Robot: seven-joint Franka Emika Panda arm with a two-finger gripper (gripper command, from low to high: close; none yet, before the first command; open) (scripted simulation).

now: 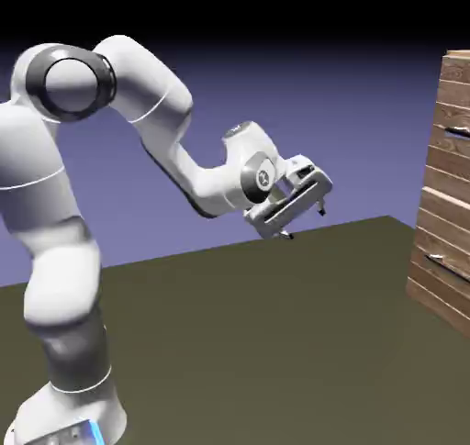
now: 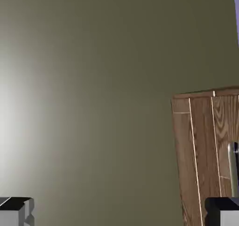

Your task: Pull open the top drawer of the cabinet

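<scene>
The cabinet (image 1: pixel 441 214) is tall, brown and planked, and stands at the exterior view's right edge. Its top drawer (image 1: pixel 454 104) sits flush, with a small silver handle (image 1: pixel 456 132). Lower down is another drawer's handle (image 1: pixel 439 260). My gripper (image 1: pixel 306 223) hangs open over the table, well to the left of the cabinet, touching nothing. In the hand view the gripper (image 2: pixel 119 215) has its grey fingertips (image 2: pixel 16 211) wide apart at the bottom corners, with nothing between them. The cabinet (image 2: pixel 200 155) fills the lower right there, with a piece of a silver handle (image 2: pixel 232 162); which drawer it belongs to I cannot tell.
The dark olive table (image 1: pixel 257 342) stretches between the robot's base (image 1: pixel 64 416) and the cabinet. The white arm (image 1: pixel 184 159) arches from the lower left toward the middle.
</scene>
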